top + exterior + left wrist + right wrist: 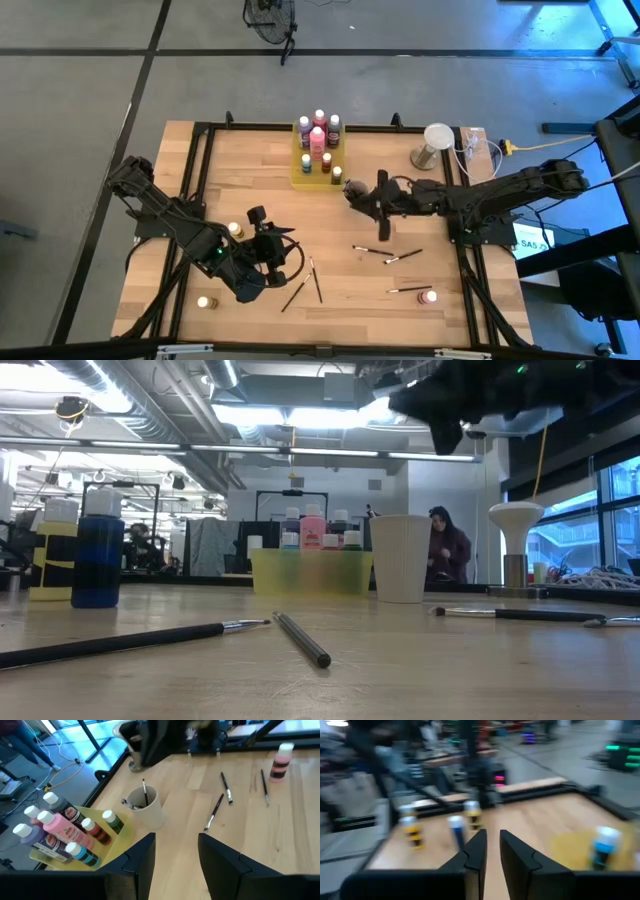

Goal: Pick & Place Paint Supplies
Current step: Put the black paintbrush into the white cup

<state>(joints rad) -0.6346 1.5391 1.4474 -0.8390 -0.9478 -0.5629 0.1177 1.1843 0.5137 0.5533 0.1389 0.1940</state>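
A yellow tray (300,170) at the table's far middle holds several paint bottles (60,827). Beside it stands a pale cup (146,809) with brushes (144,792) standing in it. My right gripper (492,847) hangs above the cup, its fingers a little apart with nothing between them. My left gripper (176,855) hovers open over the near left, pointing toward the table's right side, and holds nothing. Loose brushes (403,257) lie flat on the wood. A pink bottle (430,297) stands near the right front.
A blue bottle (97,560) and a yellow one (55,550) stand on the table's left part. Two more brushes (315,280) lie near my left gripper. A white mushroom-shaped stand (437,140) sits at the far right. Black frame rails (200,200) border the table.
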